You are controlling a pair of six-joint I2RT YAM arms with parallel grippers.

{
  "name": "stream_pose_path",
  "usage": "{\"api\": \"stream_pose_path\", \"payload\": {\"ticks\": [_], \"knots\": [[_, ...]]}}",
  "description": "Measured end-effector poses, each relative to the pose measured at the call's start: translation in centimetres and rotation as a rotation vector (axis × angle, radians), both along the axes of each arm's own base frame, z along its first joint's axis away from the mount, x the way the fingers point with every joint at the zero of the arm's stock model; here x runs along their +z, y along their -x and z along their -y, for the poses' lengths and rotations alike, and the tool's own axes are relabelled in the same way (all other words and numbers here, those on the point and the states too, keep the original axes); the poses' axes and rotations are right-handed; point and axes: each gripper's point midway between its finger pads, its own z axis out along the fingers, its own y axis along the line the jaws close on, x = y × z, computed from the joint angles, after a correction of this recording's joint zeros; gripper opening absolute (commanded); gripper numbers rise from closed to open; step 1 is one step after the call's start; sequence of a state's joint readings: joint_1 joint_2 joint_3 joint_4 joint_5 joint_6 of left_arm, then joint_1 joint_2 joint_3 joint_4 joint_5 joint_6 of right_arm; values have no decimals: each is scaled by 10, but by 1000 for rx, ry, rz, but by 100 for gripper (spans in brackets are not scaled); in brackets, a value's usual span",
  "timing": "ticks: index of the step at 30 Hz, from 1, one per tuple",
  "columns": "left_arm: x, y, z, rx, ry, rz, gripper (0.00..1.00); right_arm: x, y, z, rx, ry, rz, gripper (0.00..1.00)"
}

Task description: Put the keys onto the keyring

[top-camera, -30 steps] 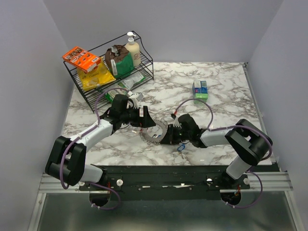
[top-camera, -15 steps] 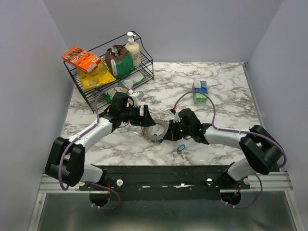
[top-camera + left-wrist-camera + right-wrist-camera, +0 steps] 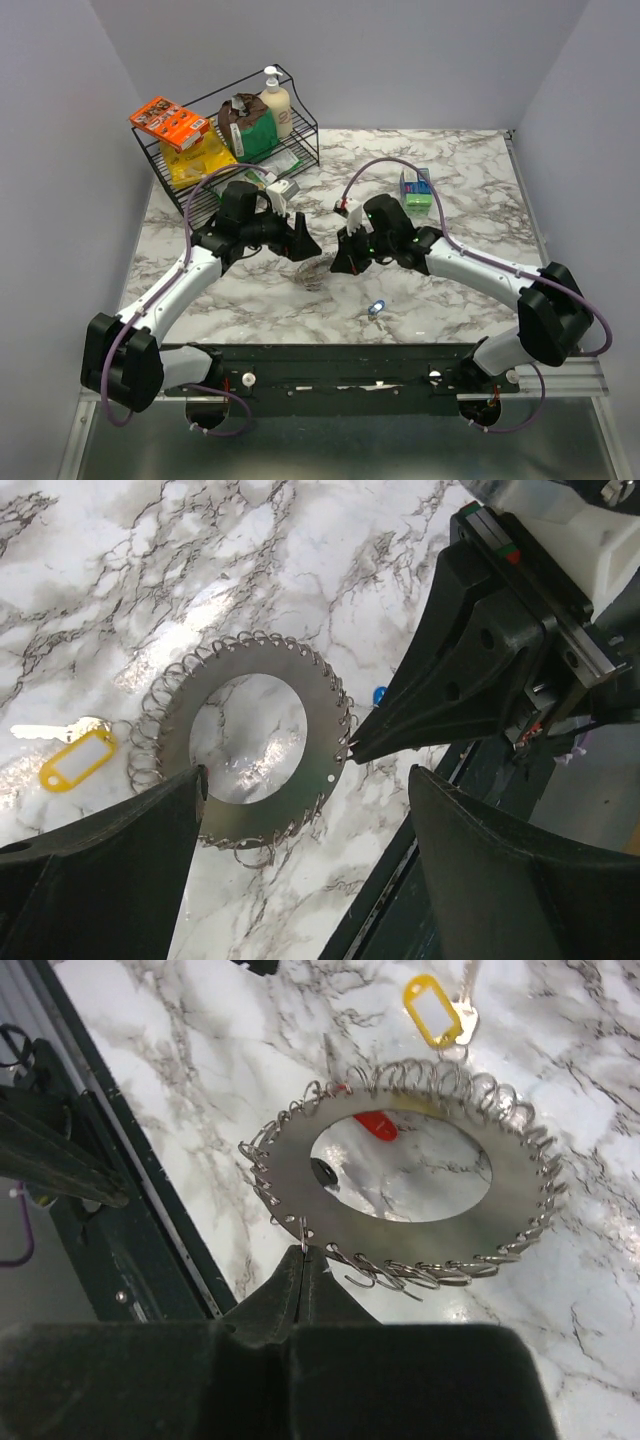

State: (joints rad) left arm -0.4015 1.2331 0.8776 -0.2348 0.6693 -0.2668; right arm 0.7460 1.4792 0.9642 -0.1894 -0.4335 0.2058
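The keyring (image 3: 318, 272) is a flat silvery disc with a wide hole and many small wire rings along its edge. My right gripper (image 3: 305, 1252) is shut on one edge ring and holds the keyring (image 3: 520, 1210) by its rim; it also shows in the left wrist view (image 3: 352, 748). My left gripper (image 3: 308, 775) is open above the keyring (image 3: 325, 730), one finger on each side. A yellow-headed key (image 3: 72, 758) lies at the ring's edge (image 3: 435, 1008). A red head (image 3: 378, 1125) shows through the hole. A blue key (image 3: 376, 309) lies apart near the front edge.
A black wire rack (image 3: 300, 135) with a soap bottle, packets and an orange box stands at the back left. A green box (image 3: 416, 188) lies at the back right. The table's dark front edge (image 3: 400, 346) runs some way in front of the keyring.
Both arms have risen. The right gripper has carried the keyring with it. The blue key stays on the table.
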Motion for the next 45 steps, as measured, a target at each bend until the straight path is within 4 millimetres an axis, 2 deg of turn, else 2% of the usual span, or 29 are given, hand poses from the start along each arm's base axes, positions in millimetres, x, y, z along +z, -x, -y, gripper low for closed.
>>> {"api": "stream_pose_path", "payload": {"ticks": [5,10,14,18,23,28,35,41,45], "knots": [[12,9,0,-43,13,44,88,20,4,-8,81,-34,26,1],[35,24,4,-124,69,101,82,38,13,-12,158,-67,40,1],[51,36,7,-191,113,142,74,61,22,-15,231,-109,54,1],[67,48,11,-270,154,176,61,83,34,-16,300,-159,71,1],[81,61,14,-358,192,196,51,96,45,-14,348,-190,74,1],[80,66,15,-389,197,194,49,100,49,-11,353,-192,71,1],[68,74,23,-429,183,144,48,103,50,-10,352,-193,74,1],[66,78,28,-449,184,135,39,103,50,-10,351,-193,75,1],[66,79,29,-454,185,134,27,103,50,-10,351,-193,75,1]]}}
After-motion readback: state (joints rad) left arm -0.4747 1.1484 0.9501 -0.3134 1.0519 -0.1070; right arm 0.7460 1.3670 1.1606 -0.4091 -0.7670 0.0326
